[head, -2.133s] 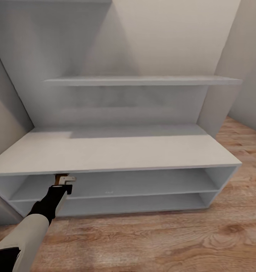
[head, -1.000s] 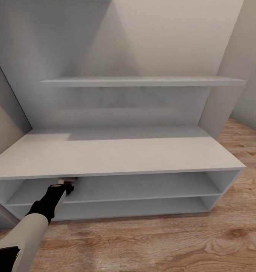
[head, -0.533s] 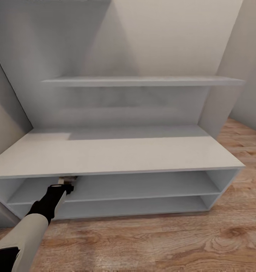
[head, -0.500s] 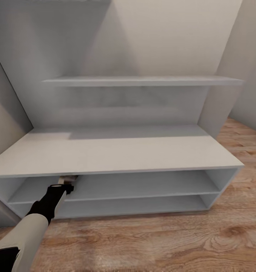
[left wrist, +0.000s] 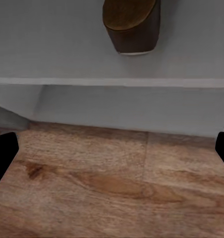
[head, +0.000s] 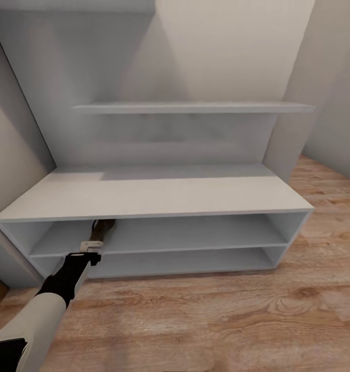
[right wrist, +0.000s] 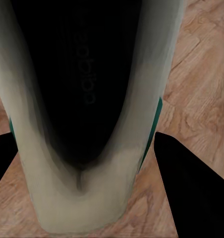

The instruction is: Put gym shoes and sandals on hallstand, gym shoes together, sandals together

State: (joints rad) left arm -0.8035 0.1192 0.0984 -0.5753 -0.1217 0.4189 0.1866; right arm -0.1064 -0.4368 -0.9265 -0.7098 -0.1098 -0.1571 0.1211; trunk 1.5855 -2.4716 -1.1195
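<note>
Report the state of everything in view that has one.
sandal: lying on the hallstand's upper shelf row, ungripped.
hallstand: carries that one sandal.
left end effector: open, just short of the sandal.
gym shoe: gripped, off the floor.
right end effector: shut on the gym shoe.

Brown sandal (head: 102,231) on hallstand (head: 159,199) shelf

place: home corridor | evidence: pale-grey shoe rack (head: 154,196), wall shelf (head: 195,107), wood-plank floor (head: 221,320)
</note>
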